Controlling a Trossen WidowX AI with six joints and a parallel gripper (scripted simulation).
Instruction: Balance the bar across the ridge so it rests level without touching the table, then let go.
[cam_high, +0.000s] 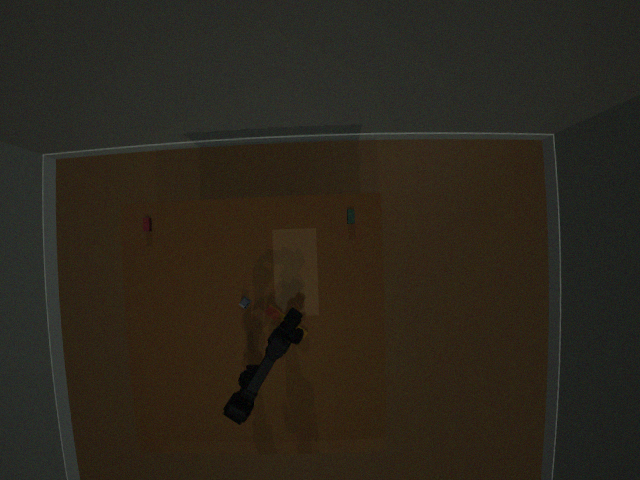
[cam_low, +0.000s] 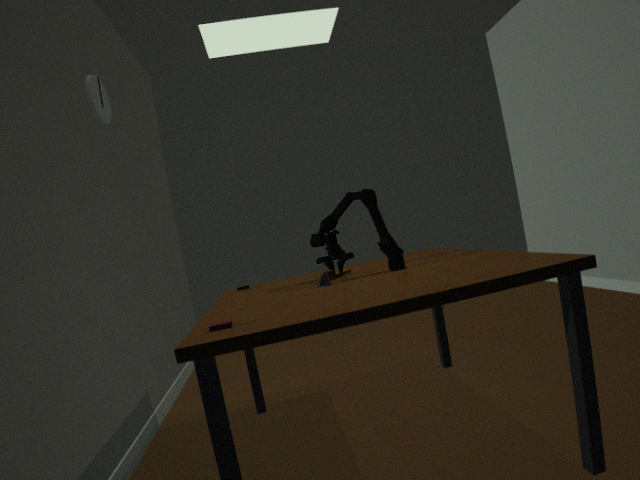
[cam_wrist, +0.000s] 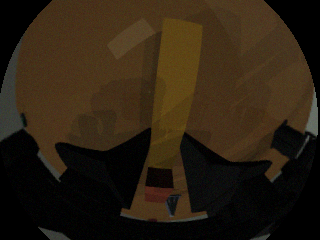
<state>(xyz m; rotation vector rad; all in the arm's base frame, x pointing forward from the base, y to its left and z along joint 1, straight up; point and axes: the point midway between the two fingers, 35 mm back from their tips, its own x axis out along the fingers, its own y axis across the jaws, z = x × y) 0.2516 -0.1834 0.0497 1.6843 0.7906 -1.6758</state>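
A black gripper (cam_low: 336, 268) (cam_wrist: 166, 134) clamps a yellow bar (cam_high: 305, 332) (cam_wrist: 177, 75) above a wooden table (cam_high: 180, 335) (cam_low: 310, 304); a red block (cam_high: 272, 311) (cam_wrist: 159, 194) adjoins one end; the blue-grey ridge (cam_high: 244, 302) (cam_low: 323, 282) (cam_wrist: 172, 204) stands nearby.

From above, the arm (cam_high: 265, 367) hides the middle of the bar (cam_high: 306, 332). In the exterior view, the fingertips (cam_low: 340, 270) are too small and dark to make out, and the near legs (cam_low: 218, 418) run partly off the bottom edge.
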